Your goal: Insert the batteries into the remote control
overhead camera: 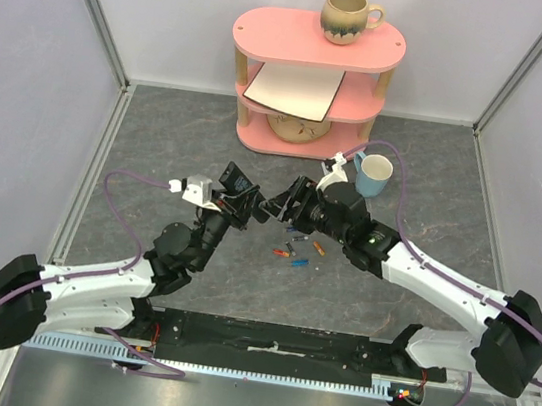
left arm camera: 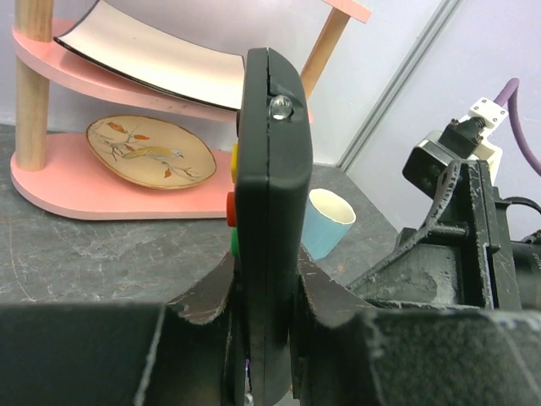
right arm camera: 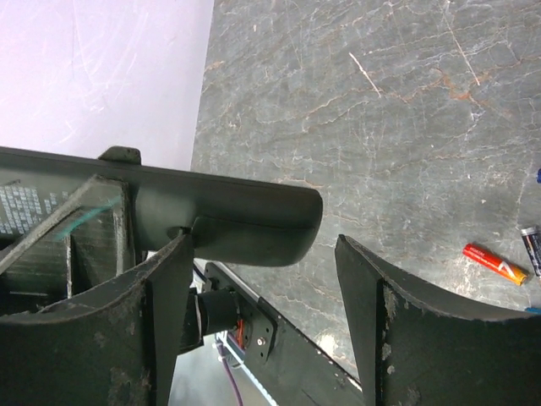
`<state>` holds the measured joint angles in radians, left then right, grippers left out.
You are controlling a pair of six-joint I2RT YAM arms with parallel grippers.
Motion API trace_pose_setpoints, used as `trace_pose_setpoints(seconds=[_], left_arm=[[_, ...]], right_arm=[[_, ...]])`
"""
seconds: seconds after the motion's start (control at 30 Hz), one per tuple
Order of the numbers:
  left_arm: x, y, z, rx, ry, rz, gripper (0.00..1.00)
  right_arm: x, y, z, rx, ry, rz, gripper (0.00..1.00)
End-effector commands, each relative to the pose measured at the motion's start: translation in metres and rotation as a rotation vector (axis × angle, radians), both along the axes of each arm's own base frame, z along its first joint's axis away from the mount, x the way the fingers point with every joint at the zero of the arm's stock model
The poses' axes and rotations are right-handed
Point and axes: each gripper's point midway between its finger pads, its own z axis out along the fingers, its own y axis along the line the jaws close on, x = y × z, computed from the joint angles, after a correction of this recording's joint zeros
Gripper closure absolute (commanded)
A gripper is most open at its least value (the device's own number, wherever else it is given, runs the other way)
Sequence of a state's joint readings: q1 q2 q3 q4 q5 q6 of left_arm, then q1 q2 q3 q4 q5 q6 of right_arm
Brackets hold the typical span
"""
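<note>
Remote control (overhead camera: pixel 235 180), in the top view, is raised off the desk (overhead camera: pixel 159 137), clamped in the left pincer (overhead camera: pixel 242 205). The right pincer (overhead camera: pixel 275 207) faces it from just beside, on the right. The batteries (overhead camera: pixel 294 252) lie loose on the desk, a little nearer the arm bases. They are closer to the right arm than the left.

From the left wrist, the remote control (left arm camera: pixel 270 211) stands edge-on. Its long axis runs up the picture, with coloured buttons on its left side. The left pincer (left arm camera: pixel 266 317) is narrow, its pads pressed on both faces. The right pincer (left arm camera: pixel 456 237) waits to the right.

From the right wrist, the right pincer (right arm camera: pixel 262 254) is wide and holds nothing. The remote control (right arm camera: pixel 237 220) lies crosswise, its rounded end reaching into the gap and seemingly against one finger (right arm camera: pixel 161 288). The other finger is well apart. Two batteries (right arm camera: pixel 494 262) lie on the desk (right arm camera: pixel 380 101) beyond. The next move likely depends on that end being centred before the jaws close.
</note>
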<state>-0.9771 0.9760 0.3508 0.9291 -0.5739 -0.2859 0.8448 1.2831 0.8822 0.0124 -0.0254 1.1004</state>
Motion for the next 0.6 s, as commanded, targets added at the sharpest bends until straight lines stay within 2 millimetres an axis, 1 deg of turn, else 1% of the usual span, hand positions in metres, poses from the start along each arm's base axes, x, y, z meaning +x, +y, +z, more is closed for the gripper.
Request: trace_pose_setpoints(seconds=[0.0,0.07,0.27,0.33,0.37,0.43,0.47,0.5,0.57], left_arm=[[-0.009,0.026,0.088,-0.259,-0.172,0.029,0.98],[-0.007,0.030,0.088,-0.262,-0.174,0.040,0.98],[-0.006,0.032,0.084,-0.262,-0.162,0.040,0.98],[-0.005,0.033,0.082,-0.263,-0.153,0.043,0.98],[-0.005,0.033,0.079,-0.260,-0.146,0.041,0.98],[-0.005,0.034,0.077,-0.270,-0.130,0.041,0.98],[-0.003,0.033,0.070,-0.250,-0.105,0.042,0.98],[-0.005,0.034,0.071,-0.274,-0.091,0.033,0.98],[-0.006,0.031,0.063,-0.274,-0.051,0.009,0.98]], right_arm=[[-0.018,-0.018,-0.042,-0.133,0.080,0.016,0.26],[-0.018,-0.019,-0.041,-0.132,0.076,0.016,0.26],[-0.019,-0.022,-0.039,-0.130,0.071,0.010,0.26],[-0.019,-0.023,-0.033,-0.120,0.055,0.007,0.25],[-0.019,-0.023,-0.030,-0.116,0.046,0.007,0.25],[-0.019,-0.025,-0.012,-0.093,-0.015,0.018,0.23],[-0.020,-0.027,-0.007,-0.085,-0.037,0.022,0.20],[-0.022,-0.031,0.006,-0.075,-0.088,0.033,0.19],[-0.021,-0.039,0.017,-0.086,-0.147,0.020,0.16]])
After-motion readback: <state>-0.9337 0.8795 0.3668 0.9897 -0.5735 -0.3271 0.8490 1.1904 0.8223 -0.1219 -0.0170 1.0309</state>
